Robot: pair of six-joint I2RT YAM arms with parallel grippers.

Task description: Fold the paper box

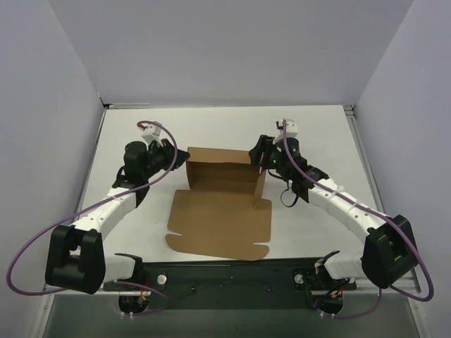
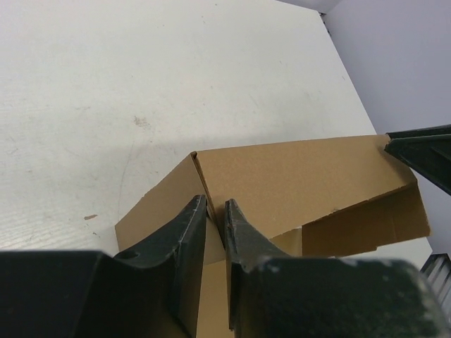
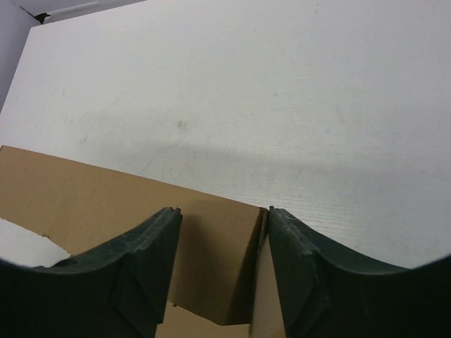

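Note:
The paper box [image 1: 220,215] is brown cardboard in the middle of the table, its back and side walls raised and a wide flap lying flat toward the near edge. My left gripper [image 1: 177,157] is at the box's back left corner. In the left wrist view its jaws [image 2: 213,201] stand narrowly apart with the left side wall of the box [image 2: 296,176] pinched between them. My right gripper [image 1: 262,158] is at the back right corner. It is open [image 3: 223,210] and straddles the corner of the box [image 3: 106,197], one finger inside and one finger [image 3: 296,239] against the outside of the right wall.
The white table [image 1: 225,127] is enclosed by pale walls at the back and on both sides. A black rail [image 1: 225,271] with the arm bases runs along the near edge. A purple cable [image 1: 42,239] loops beside the left arm.

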